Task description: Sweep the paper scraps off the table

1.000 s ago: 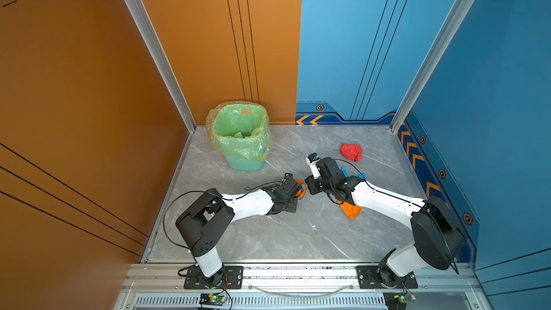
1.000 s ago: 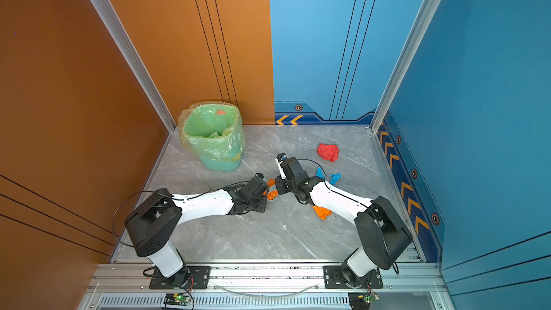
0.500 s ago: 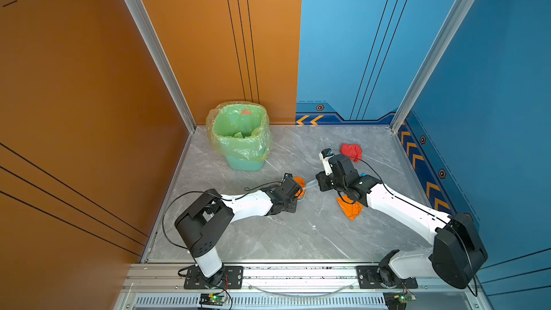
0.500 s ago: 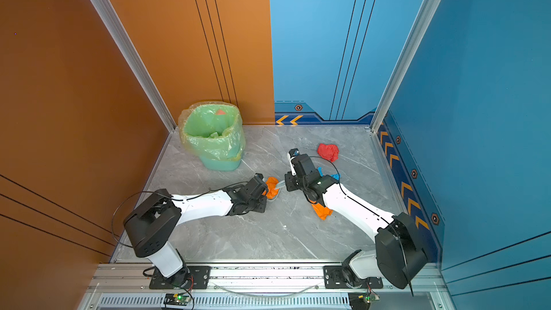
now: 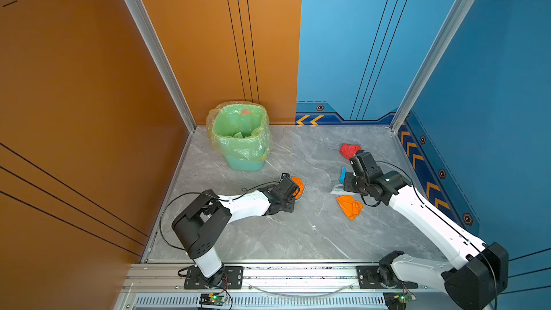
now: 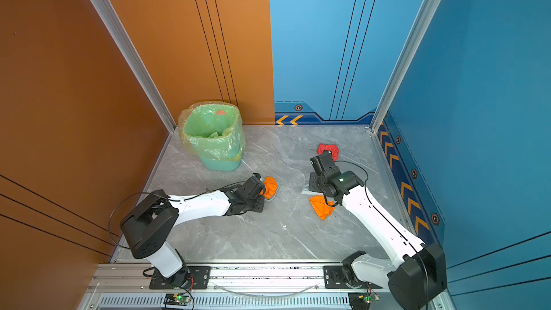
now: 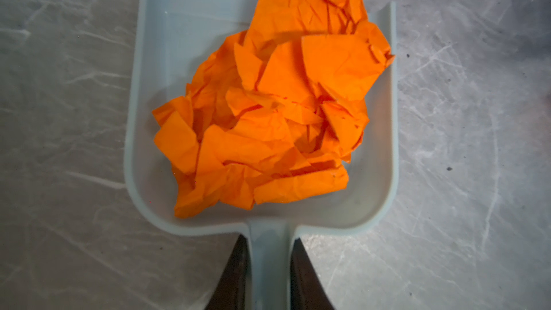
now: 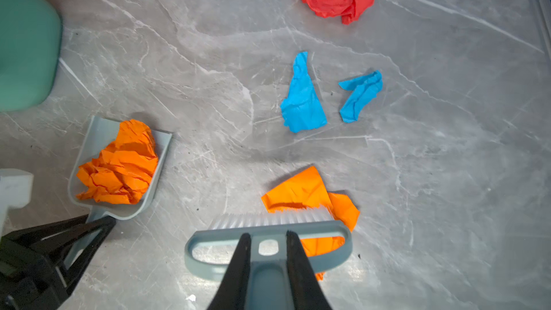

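two low, outstretched arms point(image 5: 247, 204) point(image 5: 423, 216): left claw point(image 7: 268, 243) clamped on dustpan point(image 7: 155, 84), right claw point(image 8: 266, 243) on brush point(image 8: 223, 231).

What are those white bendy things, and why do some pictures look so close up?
They are two robot arms bolted to the front of a grey table. Two pictures look down from a camera high above, side by side like two eyes. The two close-ups come from little cameras on each arm's wrist, looking past its claw. The left claw is shut on the handle of a dustpan, which has an orange paper wad in it. The right claw is shut on a brush, its bristles at a loose orange scrap. A red wad and two blue scraps lie on the table too. The green bin stands at the back.
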`<action>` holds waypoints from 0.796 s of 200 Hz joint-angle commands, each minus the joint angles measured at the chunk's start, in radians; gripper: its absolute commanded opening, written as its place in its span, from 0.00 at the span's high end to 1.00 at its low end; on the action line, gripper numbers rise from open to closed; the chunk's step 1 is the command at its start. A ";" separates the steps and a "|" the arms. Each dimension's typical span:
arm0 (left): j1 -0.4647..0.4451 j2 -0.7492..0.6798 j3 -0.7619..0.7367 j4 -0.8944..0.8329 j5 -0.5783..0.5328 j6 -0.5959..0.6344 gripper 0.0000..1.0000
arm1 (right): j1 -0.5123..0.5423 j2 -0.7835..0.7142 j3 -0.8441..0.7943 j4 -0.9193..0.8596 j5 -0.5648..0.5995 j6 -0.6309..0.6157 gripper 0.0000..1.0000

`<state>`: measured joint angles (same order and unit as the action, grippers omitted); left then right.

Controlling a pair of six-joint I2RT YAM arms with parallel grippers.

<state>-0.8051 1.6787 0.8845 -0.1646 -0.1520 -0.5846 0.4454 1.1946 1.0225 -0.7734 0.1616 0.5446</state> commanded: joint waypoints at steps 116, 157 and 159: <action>0.011 -0.047 -0.054 -0.081 -0.006 -0.015 1.00 | 0.047 0.322 0.022 0.218 -0.157 -0.161 1.00; 0.011 -0.101 -0.097 -0.099 -0.041 -0.034 1.00 | 0.074 0.485 0.179 0.318 -0.228 -0.170 1.00; 0.013 -0.105 -0.099 -0.100 -0.042 -0.035 1.00 | 0.076 0.493 0.188 0.320 -0.231 -0.171 1.00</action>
<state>-0.8047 1.6112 0.8215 -0.1883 -0.1596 -0.5976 0.5079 1.6081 1.1290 -0.5449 0.0017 0.3950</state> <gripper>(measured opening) 0.207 0.199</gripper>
